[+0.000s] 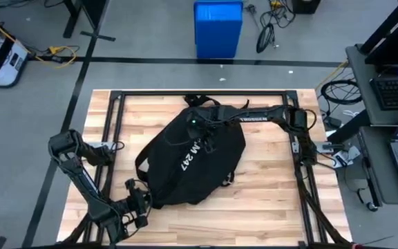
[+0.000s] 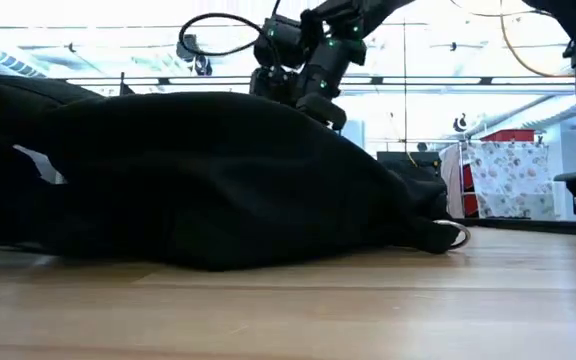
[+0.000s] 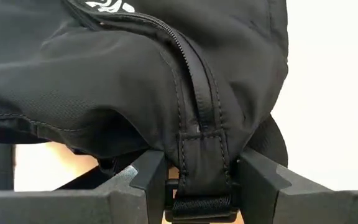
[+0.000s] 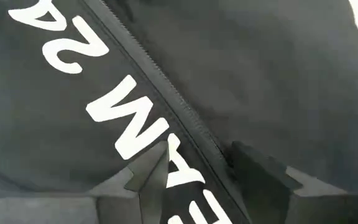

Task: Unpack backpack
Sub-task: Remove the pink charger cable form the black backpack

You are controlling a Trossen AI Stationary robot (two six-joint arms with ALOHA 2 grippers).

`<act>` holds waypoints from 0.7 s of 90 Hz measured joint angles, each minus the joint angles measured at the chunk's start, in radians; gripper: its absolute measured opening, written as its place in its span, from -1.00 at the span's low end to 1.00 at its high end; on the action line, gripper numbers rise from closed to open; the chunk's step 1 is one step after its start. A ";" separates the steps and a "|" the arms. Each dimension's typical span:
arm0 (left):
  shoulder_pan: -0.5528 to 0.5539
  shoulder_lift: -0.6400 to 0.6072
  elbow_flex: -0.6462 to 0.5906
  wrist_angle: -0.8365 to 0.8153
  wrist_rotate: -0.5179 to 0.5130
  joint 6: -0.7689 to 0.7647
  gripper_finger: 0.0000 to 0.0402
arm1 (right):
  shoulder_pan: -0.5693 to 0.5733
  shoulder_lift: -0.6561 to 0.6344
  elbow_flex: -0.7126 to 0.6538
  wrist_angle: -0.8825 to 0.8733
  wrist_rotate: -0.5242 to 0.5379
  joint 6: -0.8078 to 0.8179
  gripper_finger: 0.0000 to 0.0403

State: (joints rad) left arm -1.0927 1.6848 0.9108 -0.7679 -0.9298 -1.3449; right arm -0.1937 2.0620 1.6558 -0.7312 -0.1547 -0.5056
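Both arms are dark, near-black, built of slim tubular links between bulkier rounded joint housings. The right arm's long link carries white "TROSSEN" lettering along its side. Small green indicator lights glow on the right hand and its wrist housing, clearly visible in the low view, where a thin black cable loop arches above the wrist. The left hand is matte black and blocky; its fingers are flat, angular dark-grey wedges with bevelled edges. The right hand's fingers show the same chamfered dark shape
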 joint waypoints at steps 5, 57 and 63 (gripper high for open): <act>0.000 0.000 -0.001 -0.001 0.001 0.000 -0.33 | 0.002 0.007 0.001 -0.024 -0.004 0.008 -0.22; 0.014 0.000 -0.001 -0.008 0.005 -0.007 -0.33 | 0.099 0.018 0.095 -0.249 0.016 0.041 -0.98; 0.020 0.000 -0.001 -0.008 0.006 -0.007 -0.33 | 0.122 0.018 0.133 -0.284 0.038 0.052 -0.98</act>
State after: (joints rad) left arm -1.0723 1.6848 0.9096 -0.7757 -0.9242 -1.3518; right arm -0.0715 2.0800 1.7889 -1.0147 -0.1168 -0.4532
